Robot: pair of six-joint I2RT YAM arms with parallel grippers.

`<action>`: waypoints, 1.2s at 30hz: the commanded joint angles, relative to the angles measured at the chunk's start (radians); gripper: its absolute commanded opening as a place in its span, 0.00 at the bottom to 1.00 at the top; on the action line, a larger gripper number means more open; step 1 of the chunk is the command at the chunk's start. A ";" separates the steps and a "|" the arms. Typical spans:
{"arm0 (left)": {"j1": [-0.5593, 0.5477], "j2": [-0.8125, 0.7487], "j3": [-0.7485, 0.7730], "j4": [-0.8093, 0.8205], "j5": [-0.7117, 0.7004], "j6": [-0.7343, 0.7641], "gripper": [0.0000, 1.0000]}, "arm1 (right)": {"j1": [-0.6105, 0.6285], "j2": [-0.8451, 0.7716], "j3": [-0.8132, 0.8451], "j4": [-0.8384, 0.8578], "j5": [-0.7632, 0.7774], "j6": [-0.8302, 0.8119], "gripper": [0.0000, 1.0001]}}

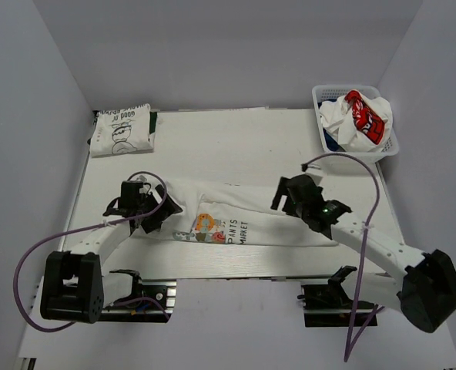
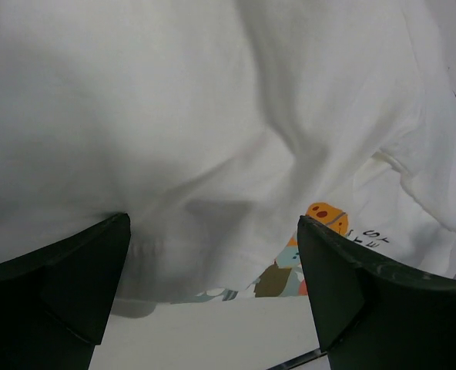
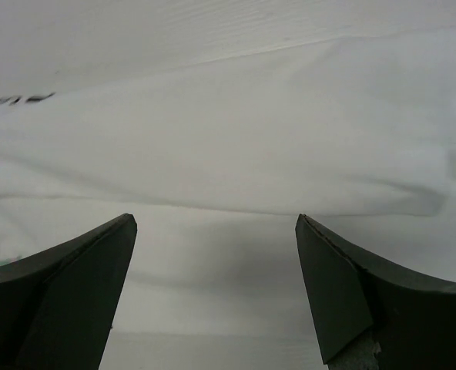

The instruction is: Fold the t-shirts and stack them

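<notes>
A white t-shirt [image 1: 251, 214] with a colourful cartoon print [image 1: 206, 226] and black lettering lies as a long folded band across the middle of the table. My left gripper [image 1: 163, 211] is at its left end, open. In the left wrist view the gripper [image 2: 212, 254] hovers just over the shirt's [image 2: 212, 116] near edge, with nothing between the fingers. My right gripper [image 1: 282, 194] stands open over the band's right part. In the right wrist view the gripper [image 3: 216, 254] has white cloth [image 3: 228, 139] beneath it. A folded white t-shirt with a black line drawing [image 1: 120, 129] lies at the back left.
A white lattice basket [image 1: 390, 146] at the back right holds a crumpled white tee with a red patch [image 1: 364, 114] and some dark blue cloth [image 1: 332, 142]. The table's near edge [image 1: 236, 279] runs just in front of the shirt, with both arm bases below it.
</notes>
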 commanded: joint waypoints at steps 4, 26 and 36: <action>-0.010 0.001 -0.052 -0.028 -0.079 -0.025 1.00 | -0.185 -0.092 -0.015 -0.179 0.054 0.052 0.90; -0.010 0.105 0.009 -0.096 -0.195 -0.025 1.00 | -0.533 0.086 -0.119 0.065 -0.279 -0.072 0.29; -0.001 0.136 0.018 -0.086 -0.205 -0.025 1.00 | -0.544 0.066 0.043 -0.114 -0.129 -0.105 0.14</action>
